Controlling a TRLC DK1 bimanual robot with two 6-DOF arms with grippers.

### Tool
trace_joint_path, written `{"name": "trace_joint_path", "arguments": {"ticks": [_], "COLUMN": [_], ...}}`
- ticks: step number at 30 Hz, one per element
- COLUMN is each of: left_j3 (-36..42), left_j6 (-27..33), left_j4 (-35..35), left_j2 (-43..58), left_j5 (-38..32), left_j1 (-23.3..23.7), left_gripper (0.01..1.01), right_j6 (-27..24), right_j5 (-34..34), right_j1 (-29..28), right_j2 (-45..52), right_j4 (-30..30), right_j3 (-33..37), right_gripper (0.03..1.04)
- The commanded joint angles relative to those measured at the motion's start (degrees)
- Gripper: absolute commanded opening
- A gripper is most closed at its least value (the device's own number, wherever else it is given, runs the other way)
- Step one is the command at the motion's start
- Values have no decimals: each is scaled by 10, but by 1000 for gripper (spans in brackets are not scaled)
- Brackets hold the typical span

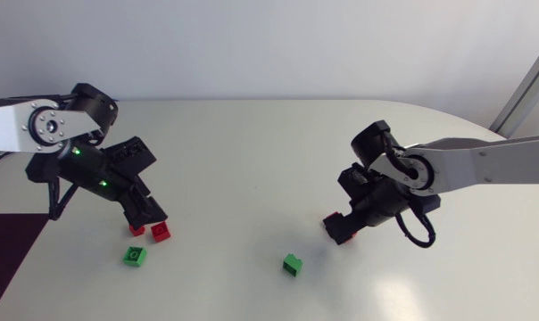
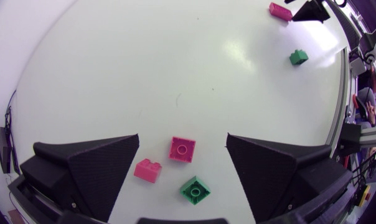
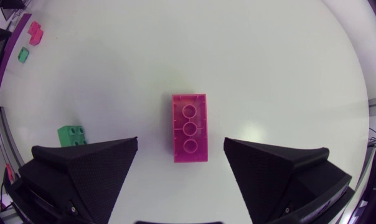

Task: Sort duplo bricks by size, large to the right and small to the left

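The right gripper (image 3: 180, 142) stood wide open, a long red brick (image 3: 189, 127) between its fingers; the left gripper (image 2: 182, 137) gaped over a small red brick (image 2: 182, 149).

Middle of the counter (image 1: 243, 152) is wide open, just one lone green brick (image 1: 292, 264) near the front. Left side's tight: small bricks (image 2: 182, 149) bunched under the left end effector (image 2: 182, 134). The long red brick (image 3: 189, 127) sits between the right end effector's (image 3: 180, 142) spread fingers, with gaps both sides.
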Motion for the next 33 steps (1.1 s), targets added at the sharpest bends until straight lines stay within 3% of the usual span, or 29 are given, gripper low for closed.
{"name": "trace_joint_path", "arguments": {"ticks": [1,7,11,15,24,33], "left_j3": [-14,-20,-20,-24,-30,-40], "left_j6": [-20,-33,-33,-33,-33,-32], "left_j4": [-7,-7,-7,-7,-5,-4], "left_j2": [-31,-69,-71,-74,-77,-80], "left_j5": [9,13,14,18,29,30], "left_j1": [-4,-2,0,-1,-3,-3], "left_gripper": [984,984,984,984,984,984], "right_j6": [-40,-51,-48,-60,-50,-74], "right_j5": [-11,-18,-66,-113,-68,-67], "right_j1": [-12,-23,-33,-50,-55,-153], "right_j2": [38,77,83,87,62,-15], "right_j4": [10,18,33,30,23,-5], "right_j3": [14,33,30,38,3,-68], "right_gripper": [997,964,770,351,297,298]}}
